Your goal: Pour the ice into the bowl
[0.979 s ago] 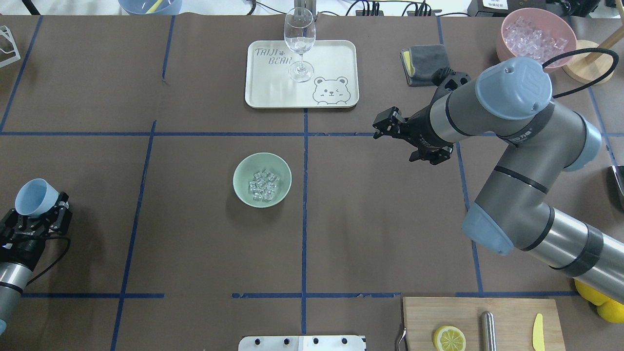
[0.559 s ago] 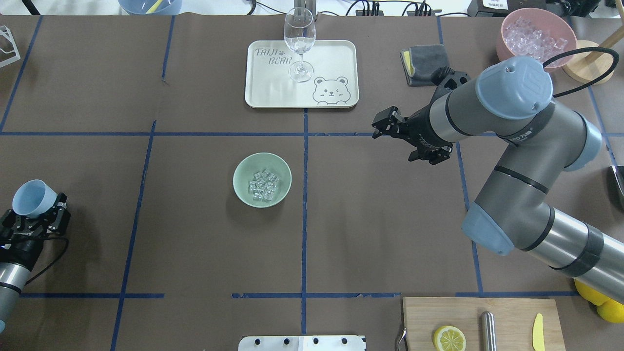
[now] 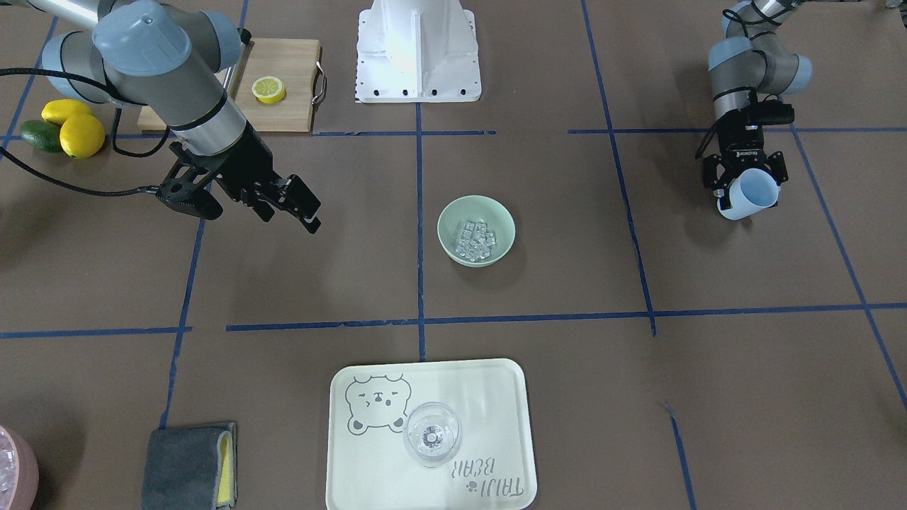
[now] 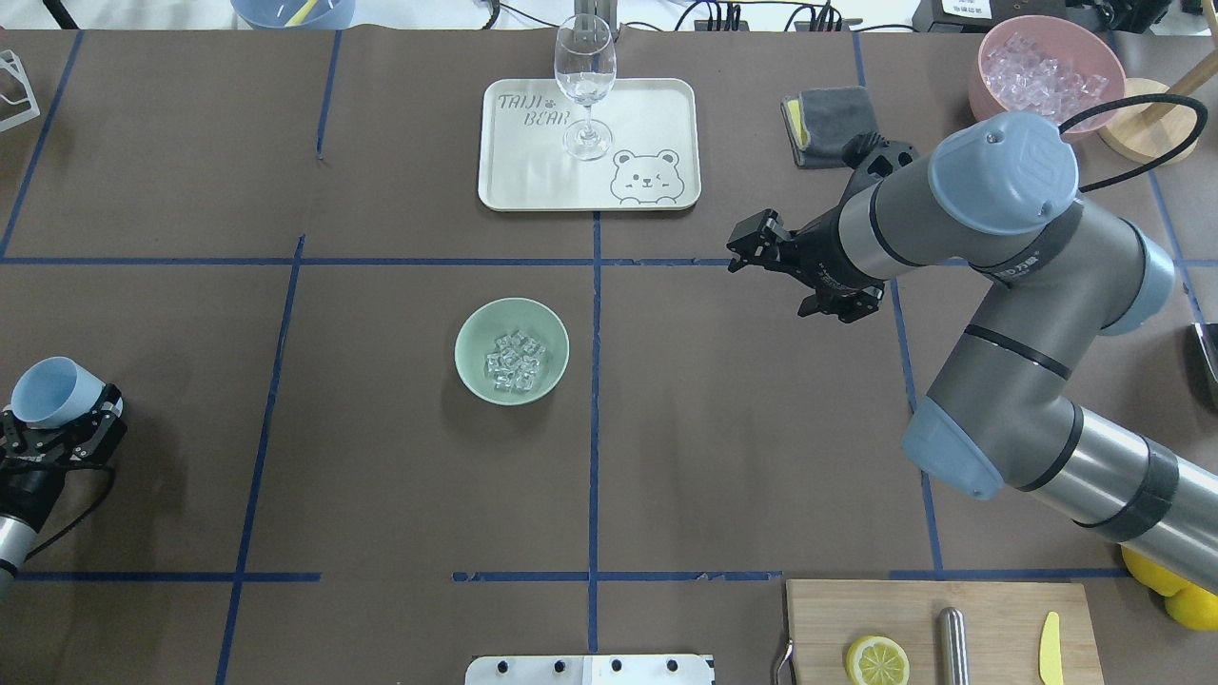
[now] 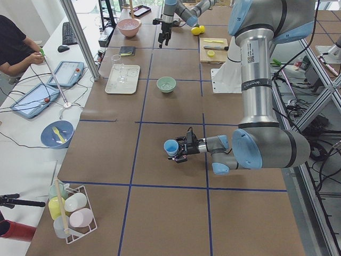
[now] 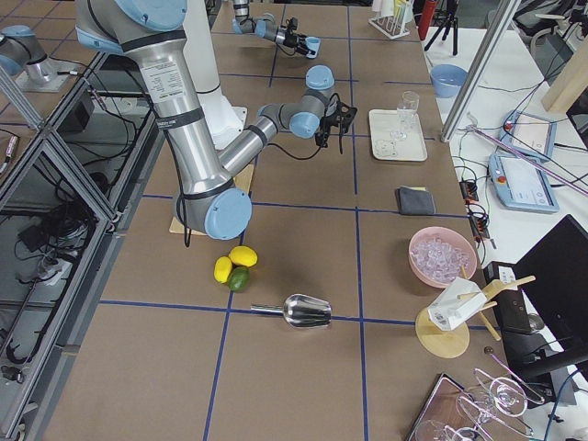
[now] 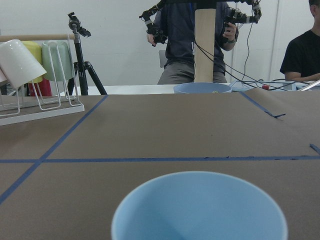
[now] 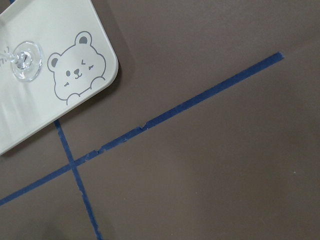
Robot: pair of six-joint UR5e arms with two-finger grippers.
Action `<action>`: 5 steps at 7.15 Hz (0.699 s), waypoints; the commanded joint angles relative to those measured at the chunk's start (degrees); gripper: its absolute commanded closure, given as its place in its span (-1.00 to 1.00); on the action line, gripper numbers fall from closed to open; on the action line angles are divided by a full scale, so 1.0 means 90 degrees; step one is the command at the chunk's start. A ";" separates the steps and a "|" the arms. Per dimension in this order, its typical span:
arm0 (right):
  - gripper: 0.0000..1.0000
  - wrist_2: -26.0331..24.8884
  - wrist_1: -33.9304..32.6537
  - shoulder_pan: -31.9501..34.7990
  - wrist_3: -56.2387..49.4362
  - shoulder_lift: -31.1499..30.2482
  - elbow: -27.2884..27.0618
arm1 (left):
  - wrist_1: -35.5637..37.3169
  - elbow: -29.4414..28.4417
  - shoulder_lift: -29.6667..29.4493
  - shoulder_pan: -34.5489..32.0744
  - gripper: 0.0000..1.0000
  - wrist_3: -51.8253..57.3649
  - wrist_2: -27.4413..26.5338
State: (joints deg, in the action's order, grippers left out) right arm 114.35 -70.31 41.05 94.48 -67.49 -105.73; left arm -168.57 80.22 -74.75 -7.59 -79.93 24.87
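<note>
The mint-green bowl (image 4: 471, 328) stands near the table's middle with the ice (image 4: 514, 362) heaped inside; both also show in the front view, the bowl (image 3: 448, 216) and the ice (image 3: 476, 238). My left gripper (image 4: 59, 428) is open around a light blue cup (image 4: 49, 392) at the far left edge, well away from the bowl. The cup (image 7: 200, 210) fills the bottom of the left wrist view, and the part of its inside that shows holds no ice. My right gripper (image 4: 747, 247) hangs open and empty above the table, right of the bowl.
A cream bear tray (image 4: 657, 114) with a wine glass (image 4: 583, 71) sits at the back centre. A grey cloth (image 4: 828, 124) and a pink tub (image 4: 980, 81) of ice are at the back right. A cutting board (image 4: 990, 609) with a lemon half is front right.
My left gripper has opened wider around the blue cup, and both have moved only slightly left. The right arm, bowl and ice have not moved.
</note>
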 commanded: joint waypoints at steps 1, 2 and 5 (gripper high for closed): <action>-1.00 0.0000 0.0000 0.0000 0.0000 -0.0011 0.0000 | -0.0137 0.0361 0.0248 -0.0007 -1.00 0.0091 0.0632; -1.00 0.0000 0.0000 0.0000 0.0000 -0.0001 -0.0009 | -0.0147 0.0663 0.0462 -0.0007 -1.00 0.0131 0.1022; -1.00 0.0000 0.0000 0.0000 0.0000 -0.0001 -0.0010 | -0.0215 0.0802 0.0815 0.0013 -1.00 0.0131 0.1980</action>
State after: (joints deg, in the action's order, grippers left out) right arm 114.35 -70.31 41.05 94.48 -67.50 -105.81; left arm -170.24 86.68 -68.53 -7.61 -78.78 38.84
